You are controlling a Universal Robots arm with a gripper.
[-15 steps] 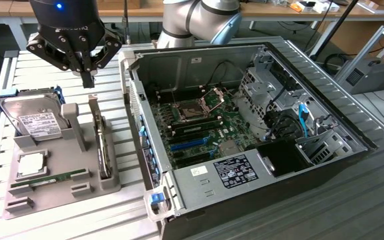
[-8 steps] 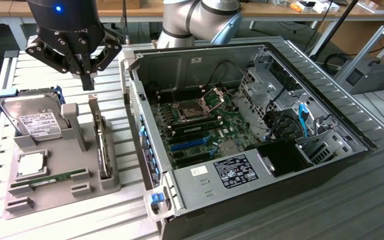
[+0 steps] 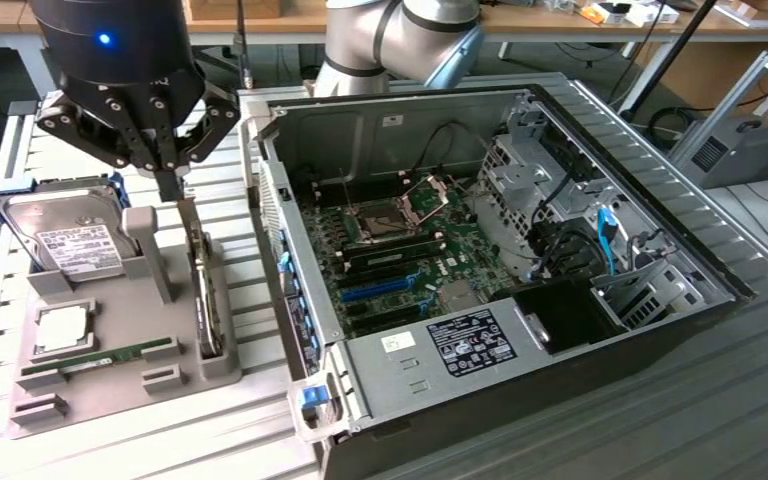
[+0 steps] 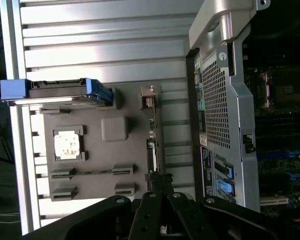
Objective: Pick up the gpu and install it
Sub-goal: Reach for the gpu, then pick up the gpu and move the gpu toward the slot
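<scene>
The gpu (image 3: 200, 290) is a thin dark card standing on its edge in a slot of the grey tray (image 3: 117, 395), at the exterior view's left. My gripper (image 3: 171, 190) hangs over the card's far end with its fingers shut together. I cannot tell whether they touch the card. In the wrist view the gpu (image 4: 152, 145) appears edge-on, running away from the shut gripper (image 4: 160, 184). The open computer case (image 3: 398, 110) lies beside the tray at the exterior view's right, with its motherboard (image 3: 398, 270) exposed.
On the tray also rest a silver hard drive (image 3: 71, 235) in a blue frame, a square processor (image 3: 61, 328) and a green memory stick (image 3: 97, 357). The case's perforated rear wall (image 4: 217, 100) stands close beside the card. Ribbed metal table (image 4: 105, 45) surrounds the tray.
</scene>
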